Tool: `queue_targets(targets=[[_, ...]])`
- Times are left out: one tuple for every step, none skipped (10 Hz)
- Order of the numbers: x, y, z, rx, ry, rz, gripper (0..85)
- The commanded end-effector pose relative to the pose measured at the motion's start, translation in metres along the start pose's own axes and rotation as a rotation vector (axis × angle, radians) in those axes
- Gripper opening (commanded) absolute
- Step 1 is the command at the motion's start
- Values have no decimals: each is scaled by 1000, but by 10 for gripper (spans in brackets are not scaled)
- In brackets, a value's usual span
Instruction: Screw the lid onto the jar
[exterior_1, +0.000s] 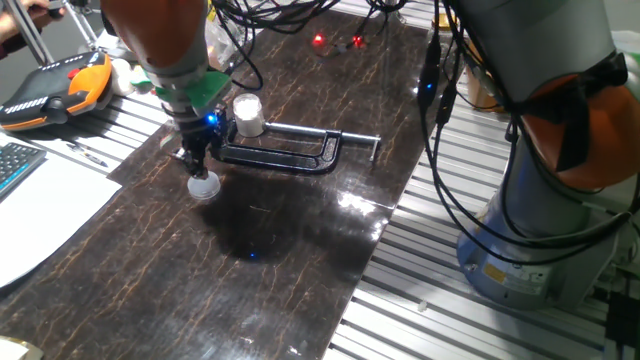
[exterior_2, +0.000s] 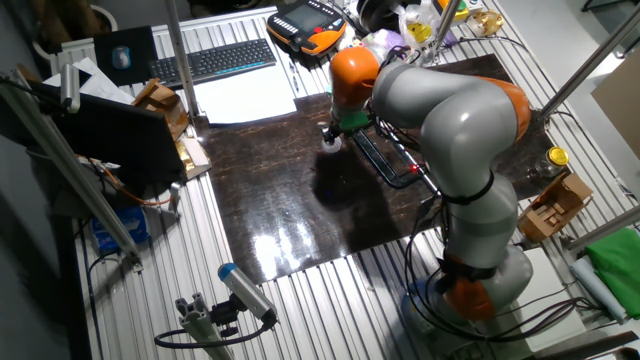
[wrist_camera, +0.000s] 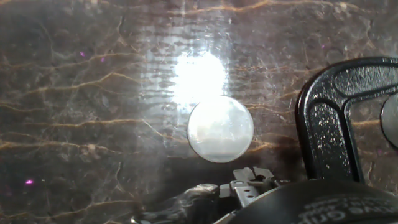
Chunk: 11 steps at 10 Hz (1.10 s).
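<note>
The jar stands upright on the dark marbled table, a short whitish cylinder with its axis vertical, just beside the black clamp at the clamp's 10 o'clock end; whether anything is inside it cannot be told. The lid lies at about 7 o'clock from the jar and near it, but apart, directly under the gripper. In the hand view the lid shows as a flat pale disc, face up, lying level on the table, with the curved black body of the clamp at its 3 o'clock. The fingertips are well above the lid, and whether they are apart or closed cannot be told. The table top is glossy, brown-veined and throws back a bright glare. Around it runs a ribbed metal bench with cables, a keyboard, white paper and an orange handheld controller.
</note>
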<state>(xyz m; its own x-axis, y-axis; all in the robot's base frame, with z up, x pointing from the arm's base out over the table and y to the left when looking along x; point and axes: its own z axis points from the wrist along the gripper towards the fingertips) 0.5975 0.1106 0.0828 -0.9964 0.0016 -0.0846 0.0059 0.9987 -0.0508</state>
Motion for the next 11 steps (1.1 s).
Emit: queue_targets(targets=[[-2,0,6,-7,-2,-4,520],[-5,0,12,-7,-8,-15,527],[-7,1,19,-2,-17,-20,577],[-9,1,24,-9,-25,-9,653],[-10,3,27,-13,-26,-4,703],[-12,4,30,-21,-25,0,730],[-14,5,34,-29,-22,1,737],[-15,5,39,-32,-25,-2,747],[-16,5,43,-30,-28,-7,753],[-17,5,45,-32,-29,-6,760],[-18,5,45,-29,-29,-4,770]])
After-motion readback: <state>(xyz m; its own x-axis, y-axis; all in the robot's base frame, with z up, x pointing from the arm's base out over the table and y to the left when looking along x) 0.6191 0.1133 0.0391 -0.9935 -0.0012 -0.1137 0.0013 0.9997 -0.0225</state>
